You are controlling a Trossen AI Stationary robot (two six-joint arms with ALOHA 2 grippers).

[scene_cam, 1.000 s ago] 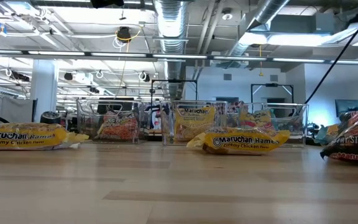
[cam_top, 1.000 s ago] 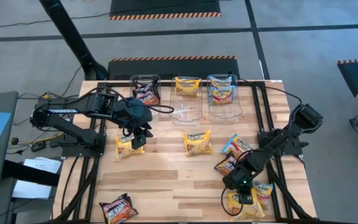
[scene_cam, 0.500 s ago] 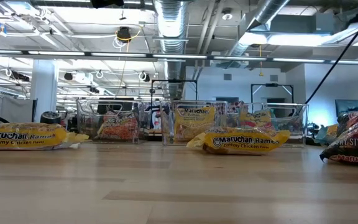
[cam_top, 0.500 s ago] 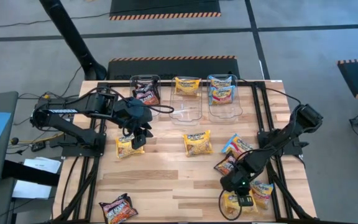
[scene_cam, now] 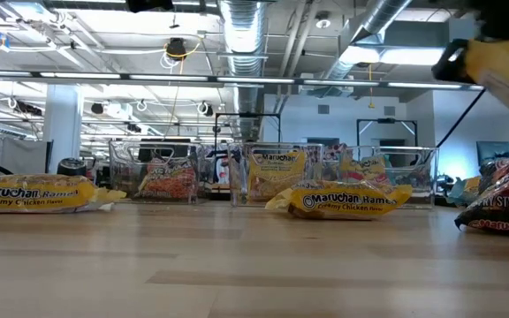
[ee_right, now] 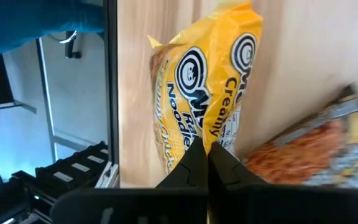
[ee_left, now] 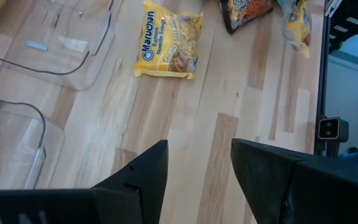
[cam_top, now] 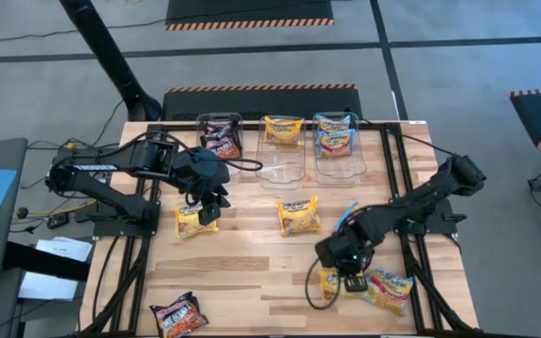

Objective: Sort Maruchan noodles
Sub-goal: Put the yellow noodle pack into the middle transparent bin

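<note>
My right pincer (ee_right: 205, 152) is clenched on the edge of a crinkly yellow-orange plastic noodle packet (ee_right: 207, 93), which hangs lifted off the wooden worktop (cam_top: 242, 272) near its front right corner, and in the low view that same packet shows as a yellow blur at the upper right. Just beside it on the boards lies a second yellow-orange packet with some blue (cam_top: 389, 287), and a dark maroon packet (ee_right: 306, 149) lies right next to the one I hold. At the front left corner a dark maroon-black packet (cam_top: 178, 314) lies alone, well apart from everything else. Further in, a light blue and pink packet (cam_top: 349, 215) peeks out beside my right arm, a yellow creamy-chicken packet (cam_top: 299, 215) lies flat in the middle of the worktop, and another yellow packet (cam_top: 193, 222) lies on the left. My left pincer (cam_top: 211, 205) hovers well above that one, fingers (ee_left: 143, 174) spread apart and gripping nothing. At the far edge stand three clear rectangular plastic tubs in a row: the left tub (cam_top: 216, 124) has dark packets in it, the middle tub (cam_top: 285, 164) a yellow packet at its far end, the right tub (cam_top: 341, 161) blue and yellow ones.
</note>
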